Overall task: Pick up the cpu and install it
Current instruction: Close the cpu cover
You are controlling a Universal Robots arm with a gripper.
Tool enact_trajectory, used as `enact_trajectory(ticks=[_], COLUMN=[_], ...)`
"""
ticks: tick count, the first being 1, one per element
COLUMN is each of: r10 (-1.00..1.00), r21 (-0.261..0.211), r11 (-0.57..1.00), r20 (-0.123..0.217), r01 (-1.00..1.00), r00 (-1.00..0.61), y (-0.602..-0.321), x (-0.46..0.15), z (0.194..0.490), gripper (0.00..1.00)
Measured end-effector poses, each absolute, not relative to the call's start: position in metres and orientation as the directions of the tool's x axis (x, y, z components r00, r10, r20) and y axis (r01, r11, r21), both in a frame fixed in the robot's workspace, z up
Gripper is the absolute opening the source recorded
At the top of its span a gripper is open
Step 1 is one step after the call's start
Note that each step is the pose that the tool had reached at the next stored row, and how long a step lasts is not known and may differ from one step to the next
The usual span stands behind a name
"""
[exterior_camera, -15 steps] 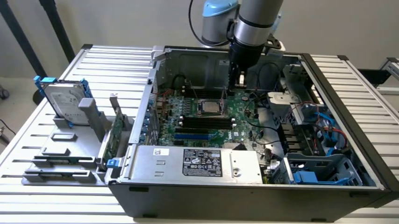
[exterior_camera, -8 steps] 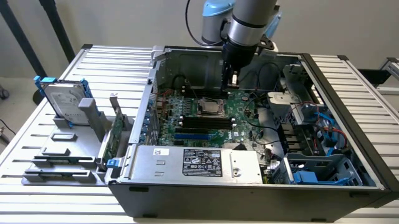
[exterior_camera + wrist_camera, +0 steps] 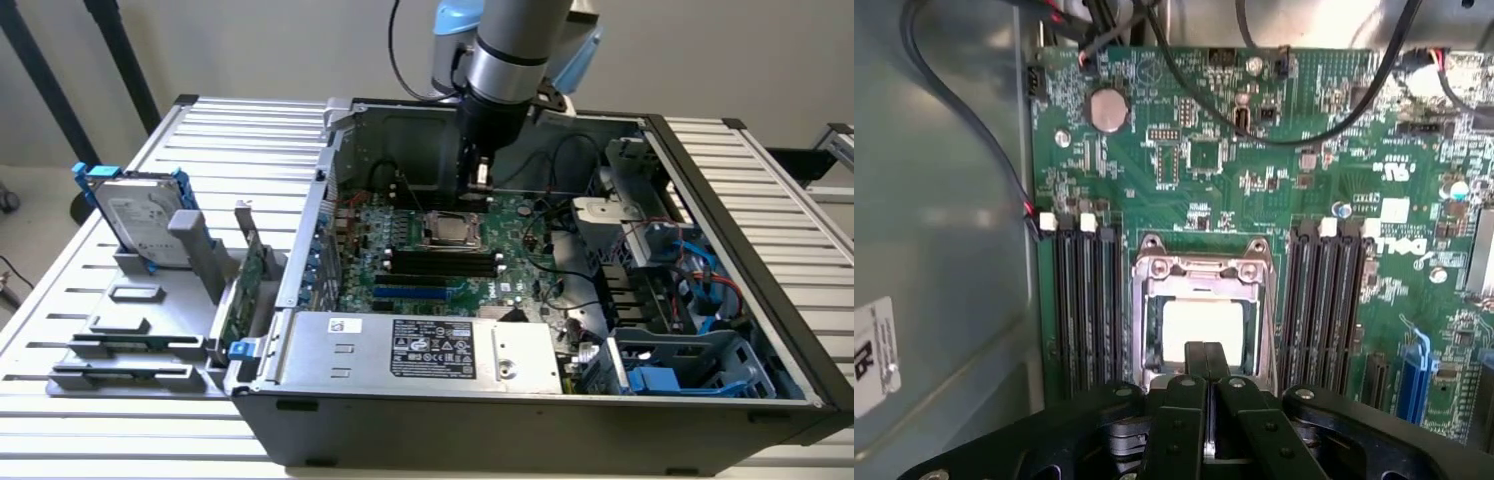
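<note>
The cpu (image 3: pixel 1202 330) is a pale silver-grey square lying flat inside the metal frame of the motherboard socket (image 3: pixel 451 229). In the exterior view my gripper (image 3: pixel 478 182) hangs inside the open computer case (image 3: pixel 534 410), a little above the green motherboard and just behind the socket. In the wrist view its black fingertips (image 3: pixel 1196 362) are pressed together over the near edge of the pale square. The gripper (image 3: pixel 1206 362) is shut, with nothing visible between its fingers. I cannot tell whether the tips touch the chip.
Black memory slots (image 3: pixel 1082 300) flank the socket on both sides. Black cables (image 3: pixel 1274 120) loop over the board. A grey labelled metal box (image 3: pixel 427 350) fills the case's front. On the exterior view's left, a silver hard drive (image 3: pixel 134 215) with blue brackets stands in a grey rack.
</note>
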State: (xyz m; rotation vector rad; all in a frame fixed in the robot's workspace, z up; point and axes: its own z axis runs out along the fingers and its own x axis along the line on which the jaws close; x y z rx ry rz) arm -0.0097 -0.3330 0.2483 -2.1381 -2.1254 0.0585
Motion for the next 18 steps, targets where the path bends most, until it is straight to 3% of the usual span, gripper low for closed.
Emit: enact_trajectory(ticks=[18], r10=[0.998], r21=[-0.126], r11=[0.004], r20=[0.063], r01=[0.992], r00=[0.004], y=[-0.336], x=[-0.047], z=[0.229], gripper=[0.11])
